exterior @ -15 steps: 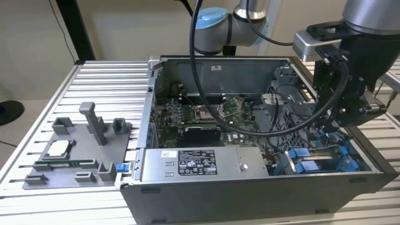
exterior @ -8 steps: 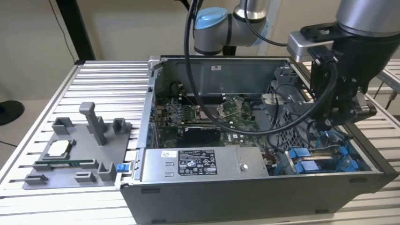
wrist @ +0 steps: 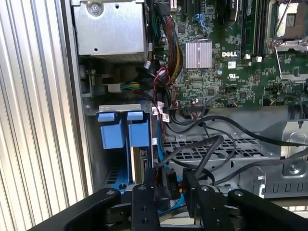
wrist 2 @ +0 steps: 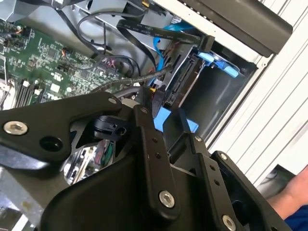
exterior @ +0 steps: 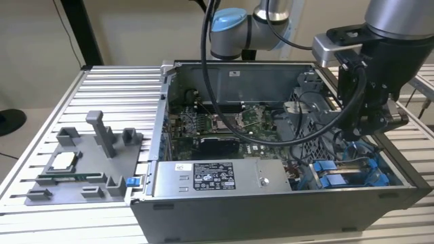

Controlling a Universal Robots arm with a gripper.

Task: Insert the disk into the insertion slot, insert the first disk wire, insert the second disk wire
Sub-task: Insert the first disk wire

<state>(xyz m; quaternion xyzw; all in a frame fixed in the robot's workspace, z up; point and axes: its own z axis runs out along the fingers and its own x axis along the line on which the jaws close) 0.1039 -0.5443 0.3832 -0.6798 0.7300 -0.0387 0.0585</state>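
**Black fingers open around a wire plug behind the seated disk**

Black fingers of the gripper [wrist: 167, 186] are wide open on two sides of a small dark wire plug [wrist: 167, 180], so the tool is not closed on it. A thin blue cable [wrist: 158, 154] is running down to this plug. Several black cables [wrist: 211, 144] are lying over the perforated metal cage [wrist: 226, 150] just beside it.

In the second wrist view the disk [wrist 2: 183, 82] is sitting inside the insertion slot [wrist 2: 219, 103], seen edge-on. Its dark rear end is facing the fingers. The plug is just beside this rear end, but I cannot tell if it is touching the disk's socket. In the first wrist view two blue carrier handles [wrist: 115, 134] are showing side by side at the mouth of the bay.

In the exterior view the arm [exterior: 400, 30] is reaching down into the corner of the open computer case [exterior: 271, 218] at the exterior view's right, just above the blue carriers. The case is lying on an aluminium-slat table [exterior: 109, 81]. A grey power-supply box [exterior: 217, 178] is sitting along its near side and the green motherboard [exterior: 217, 127] is lying in the middle. A grey fixture tray [exterior: 74, 178] is resting on the table at the exterior view's left, well apart from the gripper.
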